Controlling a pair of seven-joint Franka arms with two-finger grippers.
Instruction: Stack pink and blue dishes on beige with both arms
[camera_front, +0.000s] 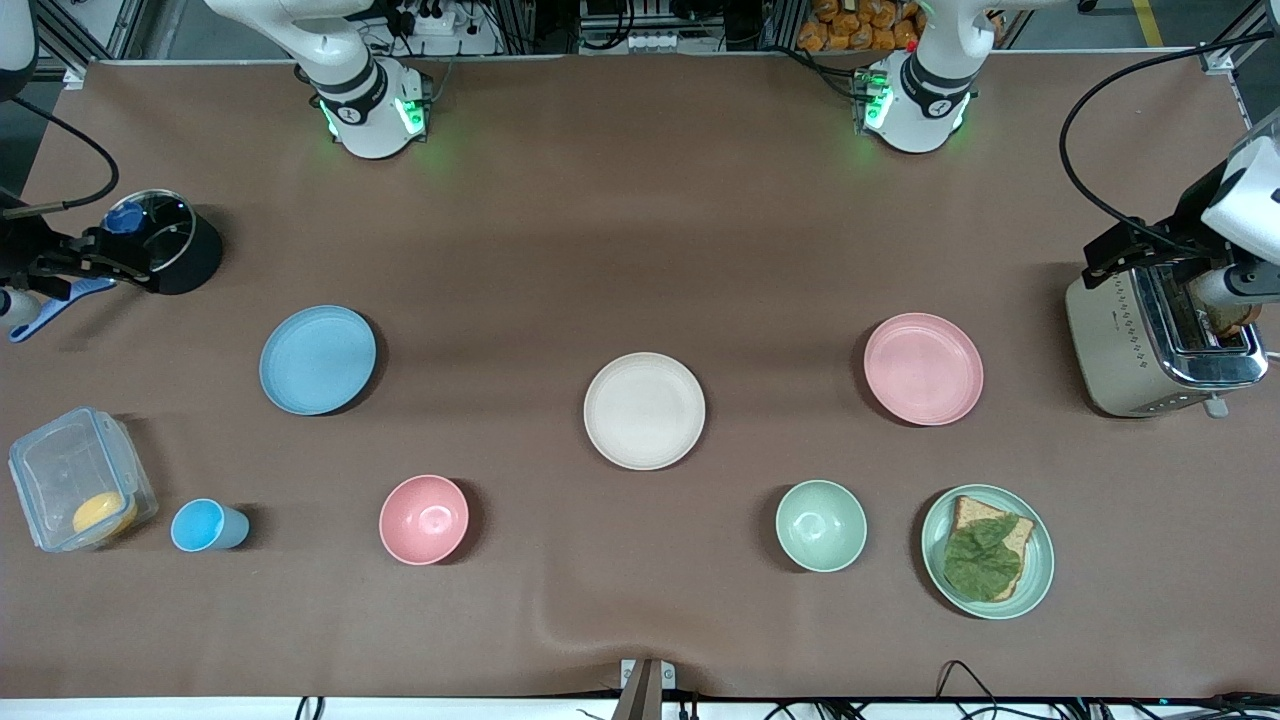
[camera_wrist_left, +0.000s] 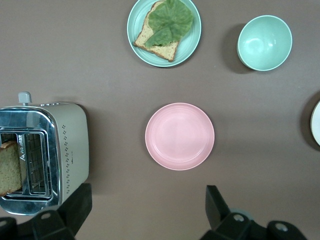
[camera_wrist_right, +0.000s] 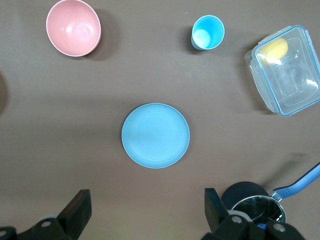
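The pale pink plate (camera_front: 923, 368) (camera_wrist_left: 180, 136) lies toward the left arm's end of the table. The light blue plate (camera_front: 318, 360) (camera_wrist_right: 155, 135) lies toward the right arm's end. Between them, slightly nearer the front camera, sits the beige plate (camera_front: 645, 410), bare. My left gripper (camera_front: 1120, 255) (camera_wrist_left: 146, 200) hangs high and open over bare cloth between the pink plate and its arm's base. My right gripper (camera_front: 125, 262) (camera_wrist_right: 146, 202) hangs just as high and open over the cloth between the blue plate and its base. Neither holds anything.
A toaster (camera_front: 1160, 335) with a slice in it stands at the left arm's end. A black pot (camera_front: 185, 250) and a clear box (camera_front: 78, 480) stand at the right arm's end. Nearer the camera are a blue cup (camera_front: 205, 525), pink bowl (camera_front: 424, 519), green bowl (camera_front: 821, 525) and green plate (camera_front: 1040, 560) with bread.
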